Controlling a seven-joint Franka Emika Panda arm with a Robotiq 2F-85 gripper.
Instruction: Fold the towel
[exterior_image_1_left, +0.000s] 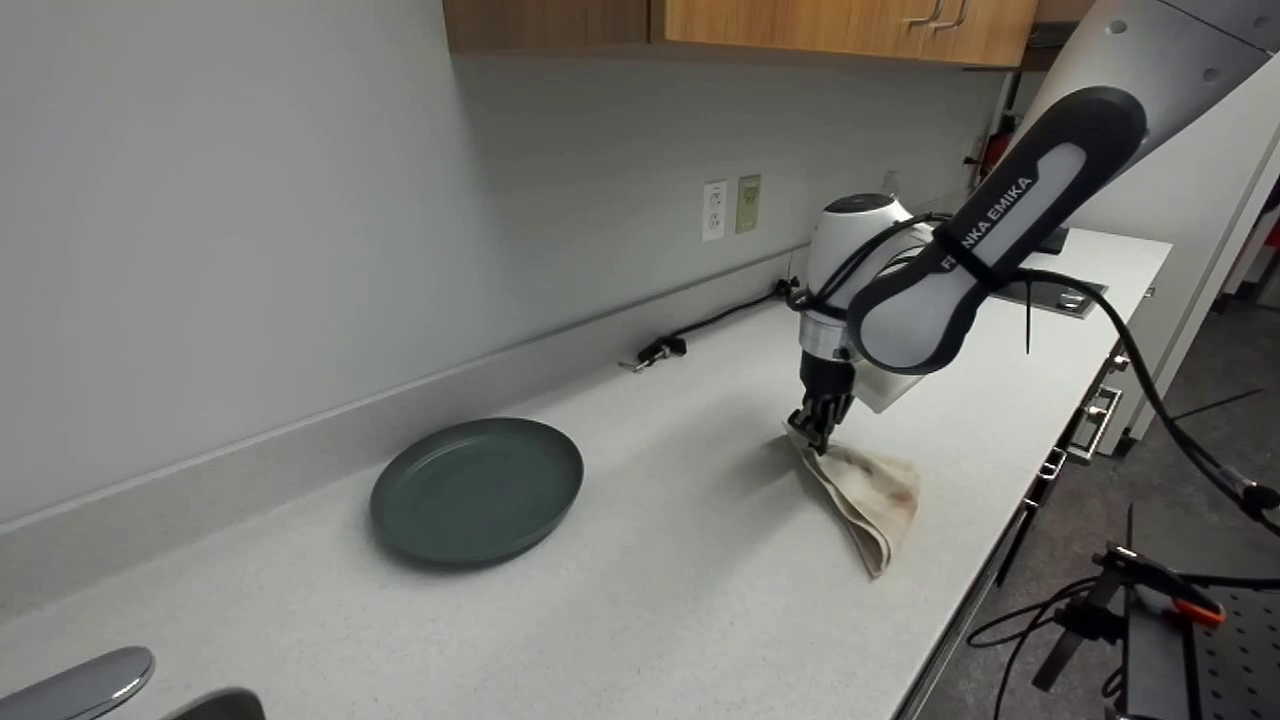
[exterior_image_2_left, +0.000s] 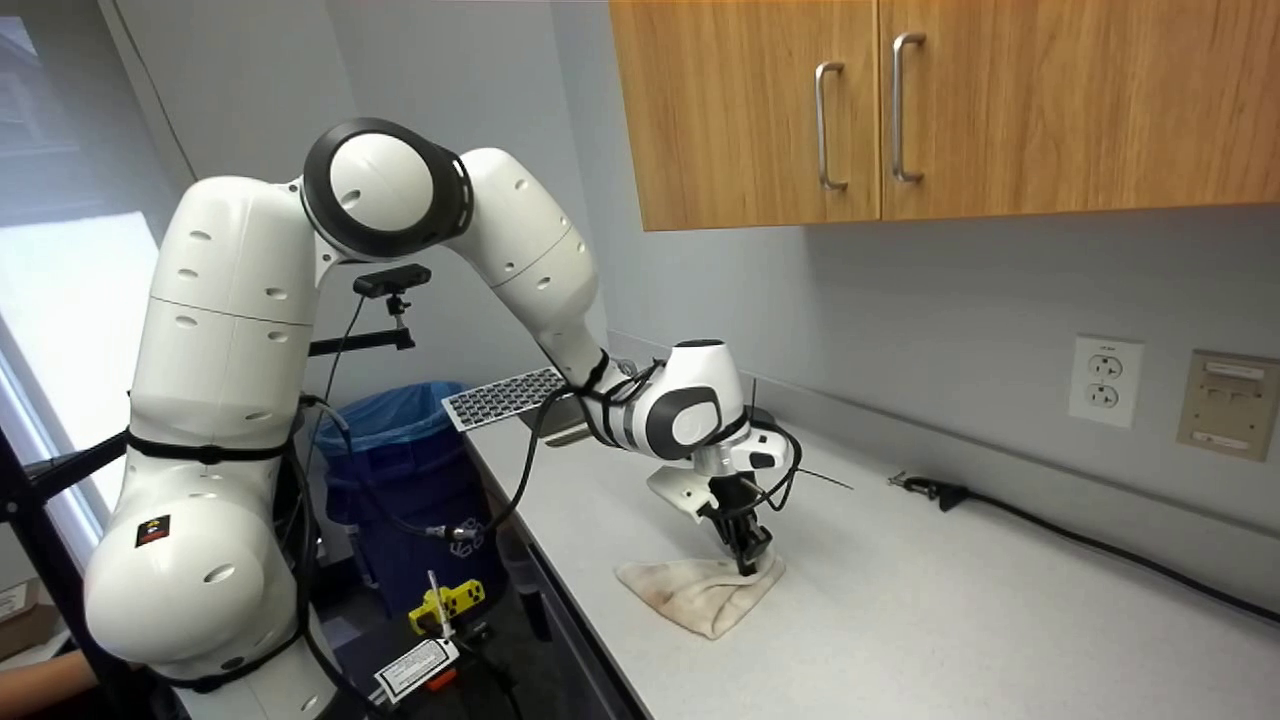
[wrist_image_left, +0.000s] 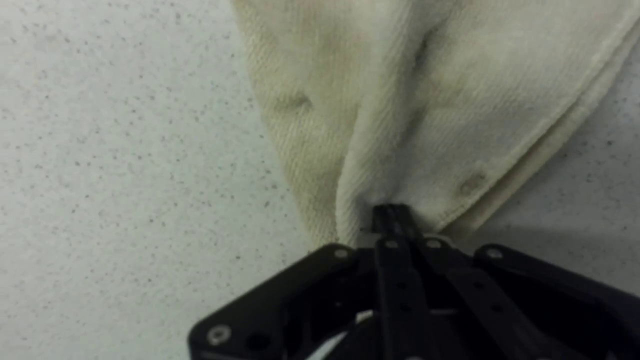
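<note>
Counter (exterior_image_1_left: 650, 620) was partly covered by the towel (exterior_image_1_left: 880, 490), its doubling-over judged in hand. At one end the gripper (wrist_image_left: 395, 217) was clenched, fingertips (wrist_image_left: 383, 220) against the towel; whether any was pinched could not be told. Next, gentle loosening and lifting were judged needed.

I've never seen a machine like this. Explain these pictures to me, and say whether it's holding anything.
This is a robot arm ending in a grasping claw. Two pictures look on from outside, from different places; the close-up is taken from its wrist, just above the claw. On the counter lie a beige, stained towel and, seen in an exterior view, a round, dark green plate. The claw is shut, down against the towel, but I can't tell whether any cloth is pinched inside it.
</note>
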